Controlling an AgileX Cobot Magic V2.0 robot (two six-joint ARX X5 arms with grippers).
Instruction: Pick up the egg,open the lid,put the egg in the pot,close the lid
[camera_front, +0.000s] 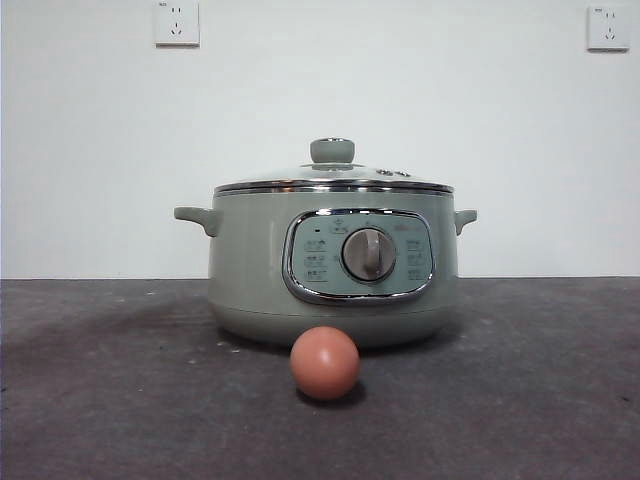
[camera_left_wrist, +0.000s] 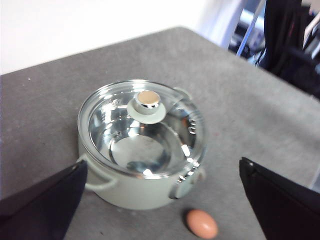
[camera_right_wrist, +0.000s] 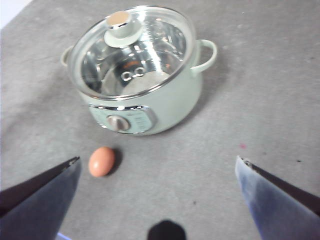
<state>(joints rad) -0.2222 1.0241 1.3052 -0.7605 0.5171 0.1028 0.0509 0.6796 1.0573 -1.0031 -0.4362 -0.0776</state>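
Note:
The reddish-brown egg (camera_front: 325, 362) lies on the dark table just in front of the pot (camera_front: 333, 265), a wide sage-green cooker with a silver dial. The glass lid (camera_front: 333, 181) with its green knob sits shut on the pot. From above, the left wrist view shows the lid (camera_left_wrist: 144, 125), pot (camera_left_wrist: 135, 192) and egg (camera_left_wrist: 202, 223), with my left gripper (camera_left_wrist: 160, 200) open and high over the table. The right wrist view shows the pot (camera_right_wrist: 165, 102), lid (camera_right_wrist: 131, 47) and egg (camera_right_wrist: 101, 161); my right gripper (camera_right_wrist: 157, 200) is open, held well above them. Neither gripper holds anything.
Grey table surface (camera_front: 540, 400) stretches around the pot on all sides. A white wall with two sockets (camera_front: 177, 22) stands behind. Dark equipment (camera_left_wrist: 290, 40) lies beyond the table's far corner in the left wrist view.

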